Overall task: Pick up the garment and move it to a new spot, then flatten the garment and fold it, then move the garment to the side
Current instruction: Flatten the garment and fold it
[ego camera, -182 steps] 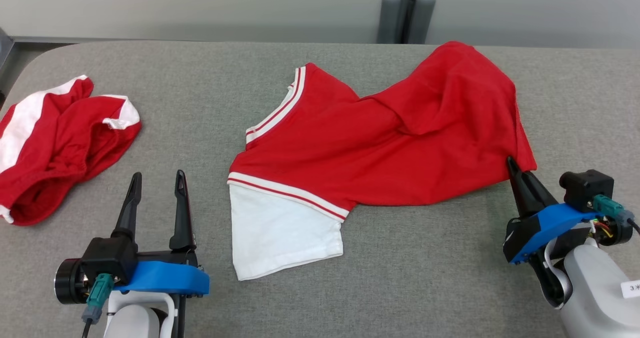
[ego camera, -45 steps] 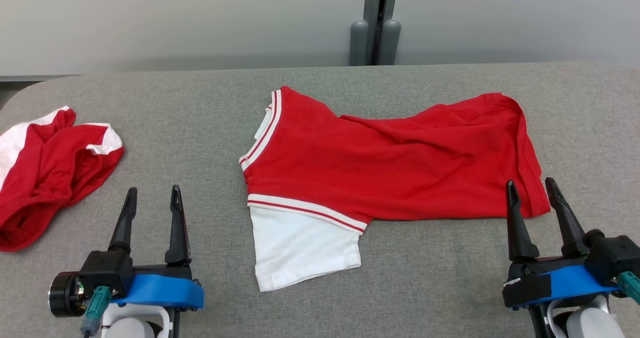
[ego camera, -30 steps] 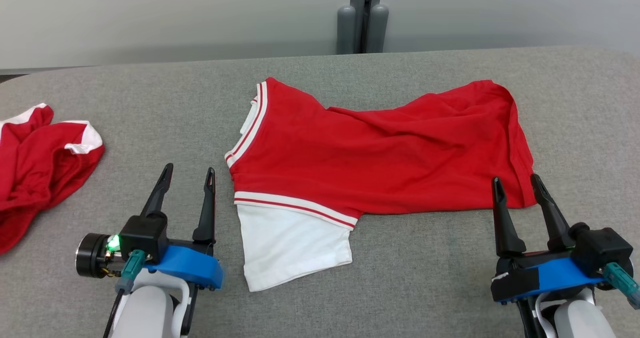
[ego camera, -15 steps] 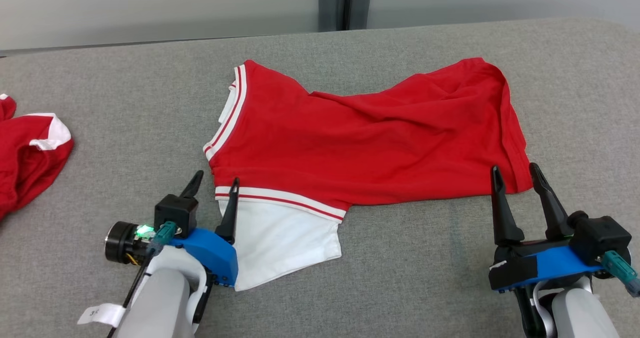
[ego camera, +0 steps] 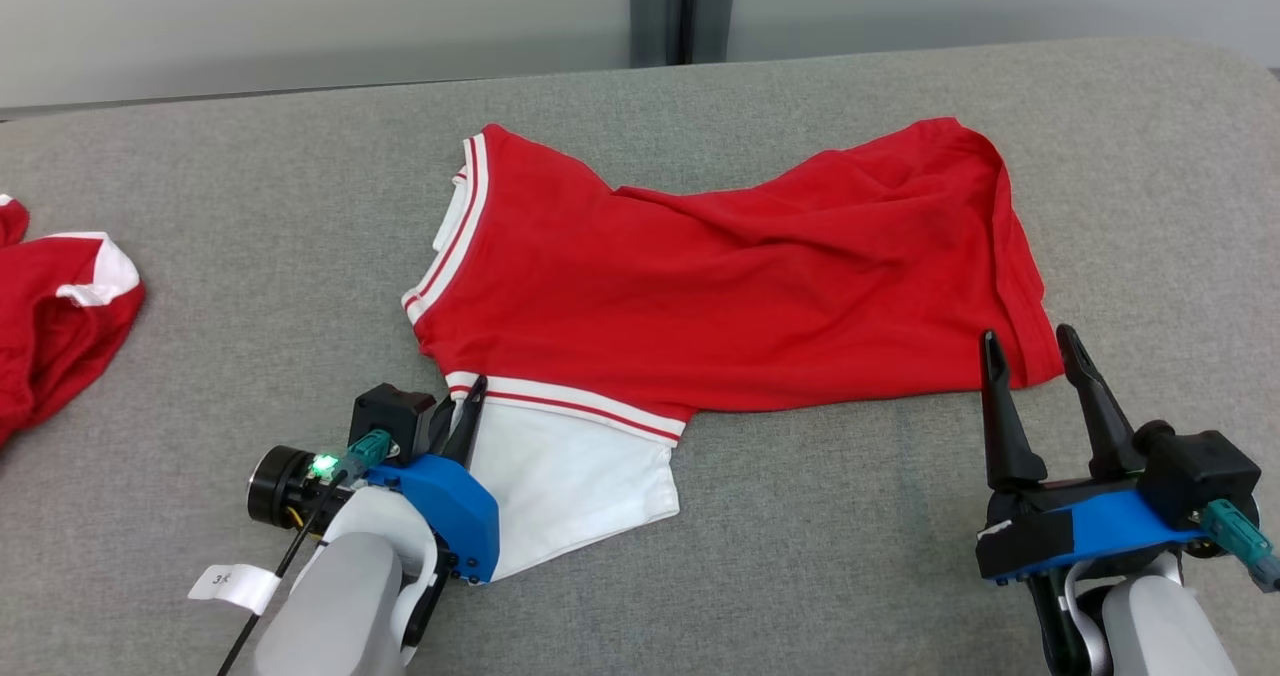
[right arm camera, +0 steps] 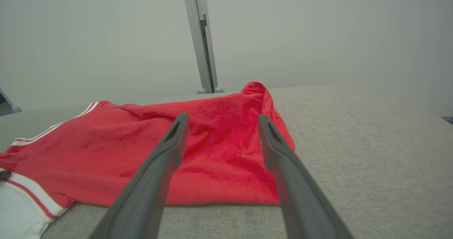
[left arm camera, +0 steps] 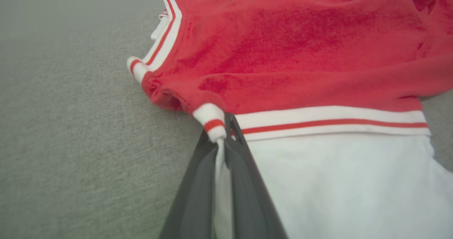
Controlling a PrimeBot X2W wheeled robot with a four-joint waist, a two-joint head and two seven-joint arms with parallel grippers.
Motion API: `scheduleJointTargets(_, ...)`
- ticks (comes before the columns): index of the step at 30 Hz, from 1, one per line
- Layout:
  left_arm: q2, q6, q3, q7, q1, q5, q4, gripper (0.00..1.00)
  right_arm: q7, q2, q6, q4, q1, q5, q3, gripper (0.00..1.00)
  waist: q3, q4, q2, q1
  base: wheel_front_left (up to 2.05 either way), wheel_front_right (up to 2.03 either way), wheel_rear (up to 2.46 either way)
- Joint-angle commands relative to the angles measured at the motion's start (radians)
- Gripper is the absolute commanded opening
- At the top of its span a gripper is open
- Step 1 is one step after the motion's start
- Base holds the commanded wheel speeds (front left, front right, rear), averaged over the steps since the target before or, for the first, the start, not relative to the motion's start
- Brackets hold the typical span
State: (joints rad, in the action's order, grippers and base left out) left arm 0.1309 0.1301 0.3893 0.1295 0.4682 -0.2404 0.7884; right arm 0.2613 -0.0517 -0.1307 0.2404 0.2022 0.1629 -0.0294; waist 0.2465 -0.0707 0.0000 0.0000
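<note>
The garment [ego camera: 720, 286] is a red shirt with white-striped trim and a white sleeve, lying spread across the grey table [ego camera: 250, 206]. My left gripper [ego camera: 470, 401] is shut on the left edge of the white sleeve, just below the striped band. In the left wrist view the fingers [left arm camera: 244, 168] pinch a fold of white fabric of the garment [left arm camera: 300, 55]. My right gripper [ego camera: 1028, 341] stands open at the lower right corner of the hem, its jaws on either side of the cloth's edge. The right wrist view has the right gripper [right arm camera: 221, 120] open, low over the garment [right arm camera: 124, 140].
A second red and white garment [ego camera: 60, 326] lies crumpled at the table's far left edge. A grey post [ego camera: 680, 6] stands behind the table against the pale wall. Bare table runs along the front between my arms.
My left gripper has moved right to the sleeve and closed on its edge. The right gripper has opened at the hem. The head camera has shifted, sliding the scene leftward.
</note>
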Motion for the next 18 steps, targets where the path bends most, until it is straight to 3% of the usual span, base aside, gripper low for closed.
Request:
scheduleJointTargets(1, 0.009, 0.000, 0.001, 0.017, 0.003, -0.015, 0.000, 0.00, 0.005, 0.001, 0.000, 0.005, -0.010, 0.000, -0.002, 1.00, -0.010, 0.006, 0.0000, 0.0000, 0.00, 0.00, 0.00)
scheduleJointTargets(9, 0.034, -0.014, -0.016, 0.051, -0.069, -0.051, -0.039, 0.00, 0.005, 0.001, 0.000, 0.030, -0.043, 0.006, -0.028, 1.00, -0.068, 0.071, 0.0000, 0.0000, 0.00, 0.00, 0.00)
scheduleJointTargets(18, 0.116, -0.069, -0.066, -0.001, -0.191, -0.085, -0.180, 0.00, 0.004, 0.001, 0.000, 0.056, -0.062, -0.001, -0.047, 1.00, -0.095, 0.115, 0.0000, 0.0000, 0.00, 0.00, 0.00)
